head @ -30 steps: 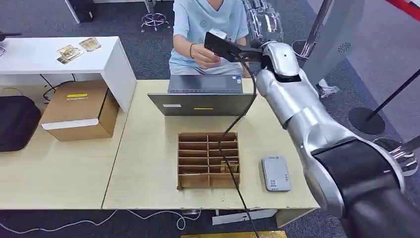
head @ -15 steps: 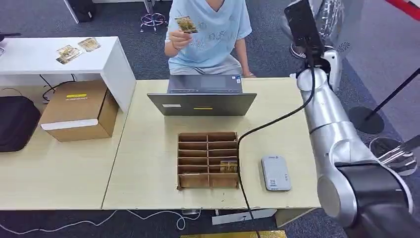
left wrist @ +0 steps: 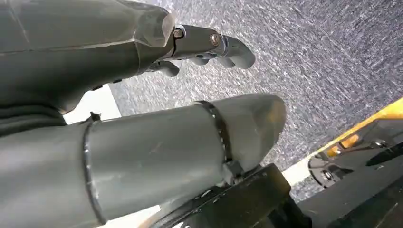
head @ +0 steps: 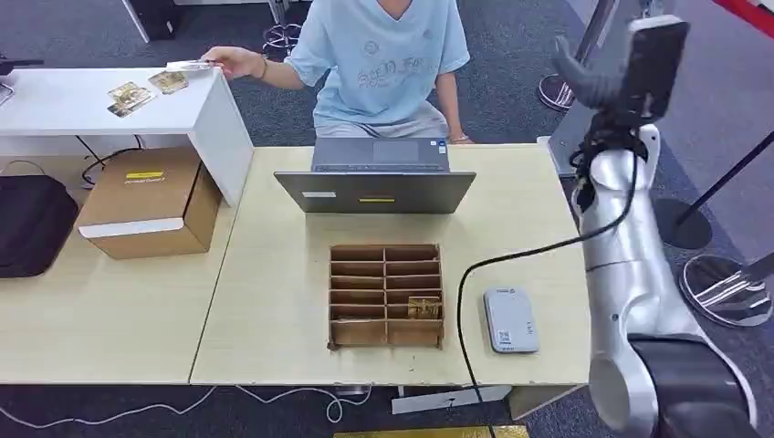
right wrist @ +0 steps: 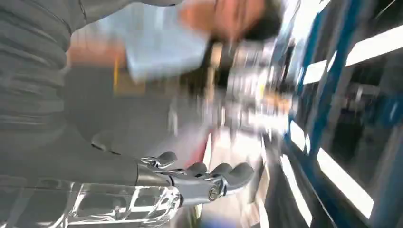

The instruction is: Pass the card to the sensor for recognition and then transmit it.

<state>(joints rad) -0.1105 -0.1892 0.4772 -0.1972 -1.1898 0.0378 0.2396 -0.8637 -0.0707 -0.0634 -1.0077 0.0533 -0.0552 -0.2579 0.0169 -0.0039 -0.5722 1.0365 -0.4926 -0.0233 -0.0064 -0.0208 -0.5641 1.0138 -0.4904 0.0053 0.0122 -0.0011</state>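
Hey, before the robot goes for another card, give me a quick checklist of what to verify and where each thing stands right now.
1. Right hand free of a card: ok, nothing between the fingers.
2. Card waiting in the divided box: ok.
3. Sensor uncovered on the table: ok.
4. Person's hand away from the box: ok, it is at the white desk.
5. Cable away from the box: ok, it runs just to the right of it.
6. Left hand empty: ok.

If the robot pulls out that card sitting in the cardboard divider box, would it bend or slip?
The card looks thin and glossy, so probably light, slightly bendy and slippery. It stands in a narrow slot of the divider box, so gripping its edge could be fiddly.
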